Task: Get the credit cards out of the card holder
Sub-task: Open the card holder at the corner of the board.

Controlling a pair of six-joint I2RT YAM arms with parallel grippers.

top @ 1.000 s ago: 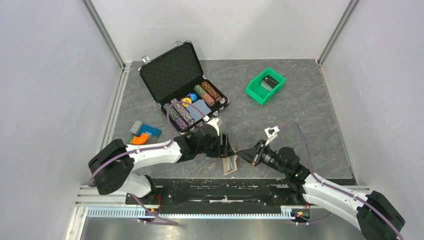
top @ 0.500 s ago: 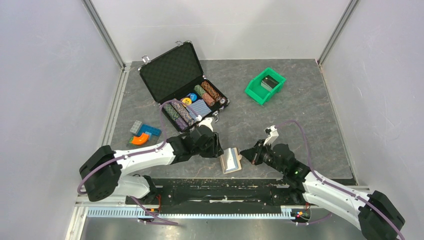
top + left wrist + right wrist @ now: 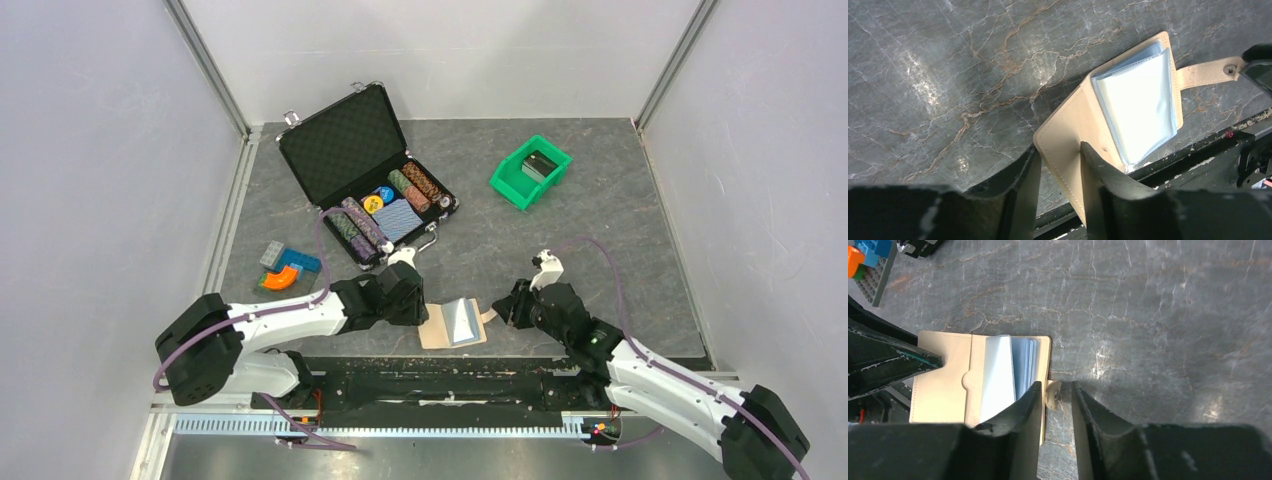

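The tan card holder (image 3: 437, 327) lies spread flat near the table's front edge, its inner side up. Light blue-grey credit cards (image 3: 462, 320) sit stacked in its right half, seen as pale sleeves (image 3: 1140, 105) and as a fanned stack (image 3: 998, 370). My left gripper (image 3: 415, 303) is open at the holder's left flap (image 3: 1068, 135); one fingertip (image 3: 1088, 152) rests on the flap, the other stands off its corner over bare table. My right gripper (image 3: 507, 305) is narrowly open around the curled side tab (image 3: 1052, 392), with table showing in the gap.
An open black chip case (image 3: 340, 140) with poker chips stands at the back left. A green bin (image 3: 512, 185) holding a dark item is at the back right. Toy blocks (image 3: 285, 268) lie at the left. A black rail (image 3: 450, 375) runs just below the holder.
The holder was at my wide-open left gripper a second ago; now it lies flat and open. The left gripper has narrowed and shifted left; the right gripper drew back to the tab.
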